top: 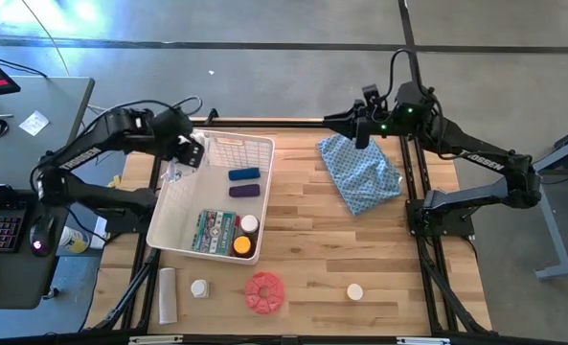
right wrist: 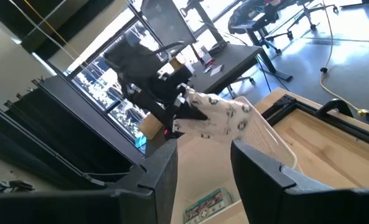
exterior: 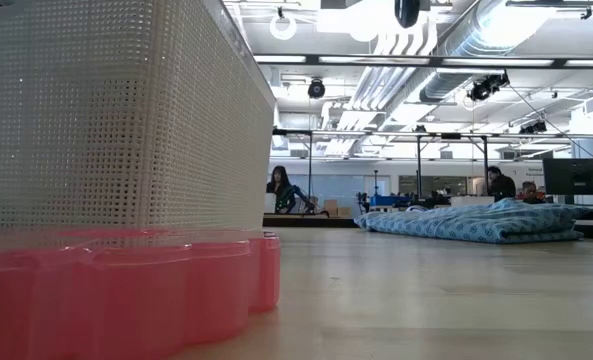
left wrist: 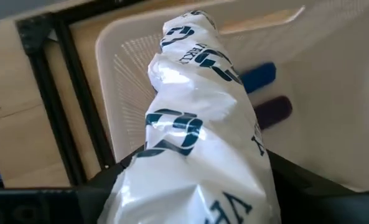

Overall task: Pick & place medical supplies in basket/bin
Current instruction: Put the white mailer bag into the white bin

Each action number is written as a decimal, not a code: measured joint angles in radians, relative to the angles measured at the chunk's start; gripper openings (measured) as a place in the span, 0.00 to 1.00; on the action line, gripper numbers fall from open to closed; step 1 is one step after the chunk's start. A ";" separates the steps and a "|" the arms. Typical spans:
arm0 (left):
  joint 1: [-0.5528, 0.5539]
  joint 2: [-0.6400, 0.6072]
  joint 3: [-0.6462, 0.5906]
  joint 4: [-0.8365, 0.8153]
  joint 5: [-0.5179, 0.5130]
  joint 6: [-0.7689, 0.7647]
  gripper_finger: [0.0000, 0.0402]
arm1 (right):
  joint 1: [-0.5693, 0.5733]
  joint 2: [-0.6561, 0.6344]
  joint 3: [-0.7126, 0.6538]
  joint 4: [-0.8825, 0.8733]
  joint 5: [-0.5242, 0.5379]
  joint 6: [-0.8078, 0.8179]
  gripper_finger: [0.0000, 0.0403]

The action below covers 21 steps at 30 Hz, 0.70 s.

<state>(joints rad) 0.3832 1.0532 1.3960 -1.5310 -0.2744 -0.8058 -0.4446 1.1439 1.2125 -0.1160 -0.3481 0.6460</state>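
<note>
Left gripper [top: 183, 153] is clamped on a crinkled white printed packet [left wrist: 203, 130], which stands out from between the dark fingers [left wrist: 109, 180] and hangs above the far left corner of the white lattice bin [top: 165, 230]. In the left wrist view the packet fills the middle of the frame, its dark green lettering twisted by the creases, with the bin floor lying past it. The right wrist view shows the same thing from across the table — the left arm's tip holding the packet [right wrist: 218, 118] over the bin's rim.

Inside the bin lie a blue cylinder [top: 244, 174] and a purple cylinder [top: 244, 192] side by side near the far end, and at the near end a green-white printed packet [top: 213, 232], a white-capped jar [top: 250, 224] and the yellow cap of an amber bottle [top: 241, 246]. On the bare wooden table [top: 379, 259] in front of the bin sit a red disc [top: 263, 292], a small white-capped jar [top: 200, 287], a white cylinder [top: 168, 294] near the left edge and another white cap [top: 355, 291] off to the right.

Right gripper [top: 361, 134] hovers at the far edge of the table just beside the blue patterned cloth [top: 362, 172] — its fingers [right wrist: 259, 168] stand partly apart with nothing between them.
</note>
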 joint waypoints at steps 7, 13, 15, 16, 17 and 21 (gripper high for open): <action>-0.186 0.055 -0.002 0.003 -0.134 -0.219 0.57 | 0.000 0.000 0.000 -0.033 -0.001 0.000 0.35; -0.325 0.075 -0.090 0.105 -0.131 -0.459 0.59 | 0.000 0.000 0.000 -0.049 -0.003 0.000 0.35; -0.373 0.066 -0.134 0.166 -0.125 -0.557 0.59 | 0.000 0.000 0.000 -0.064 -0.012 0.000 0.35; -0.398 0.059 -0.153 0.186 -0.130 -0.611 0.59 | 0.000 0.000 0.000 -0.073 -0.020 0.000 0.35; -0.422 0.051 -0.176 0.203 -0.144 -0.671 0.59 | 0.000 0.000 0.000 -0.080 -0.026 -0.001 0.35; -0.501 0.019 -0.270 0.222 -0.208 -0.928 0.58 | 0.000 0.000 0.000 -0.113 -0.048 -0.022 0.35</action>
<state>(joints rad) -0.1183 1.0726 1.1264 -1.3090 -0.4820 -1.7337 -0.4442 1.1442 1.2125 -0.2291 -0.3960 0.6239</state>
